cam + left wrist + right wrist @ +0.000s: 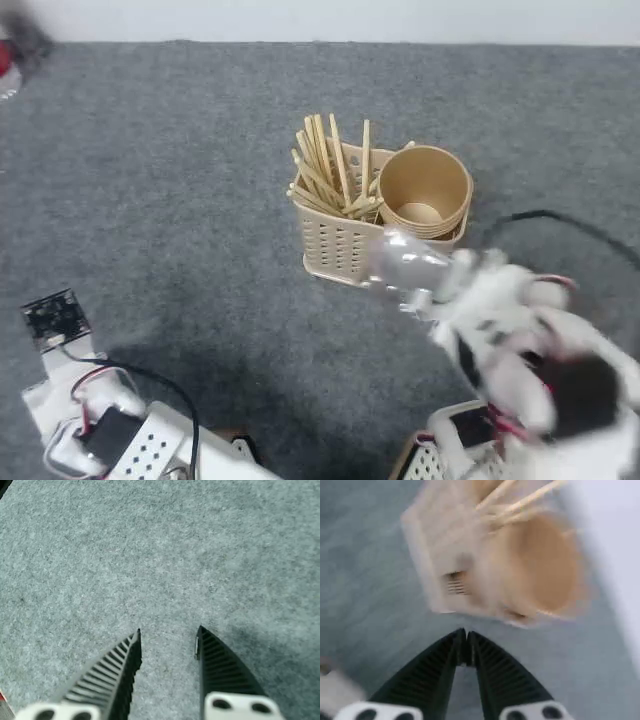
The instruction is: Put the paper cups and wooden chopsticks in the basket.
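A grey, felt-like cover spreads over the whole bench (160,180), its nap mottled and even in tone. Along 12 o'clock a pale wall (330,18) runs the width of the high view. Hard in the 10 o'clock corner sits something red (5,62), too blurred to name. A black cable (570,225) curves over the cover at 3 o'clock.

The basket (335,245), cream with slotted walls, stands upright near the middle of the bench. Its 9 o'clock compartment holds the chopsticks (325,170), a fanned bundle leaning out over the rim. Its 3 o'clock compartment holds the cups (425,188), nested in one stack, mouths up.

The right arm (520,340) comes in from 4 o'clock, blurred, its front end at the basket's 5 o'clock corner. In its wrist view the right pincer (465,636) has its black ribbed tips pressed together, pointing at the basket's near wall and just short of it.

The left arm (70,390) sits low at 8 o'clock, well apart from the basket, with a small black board (55,315) on top and red and black wires (150,385) looping off it. The left pincer (167,635) hangs with its tips apart over the grey cover, a soft shadow beside one finger.

At 5 o'clock, at the edge, a pale perforated piece (425,462) lies under the right arm.
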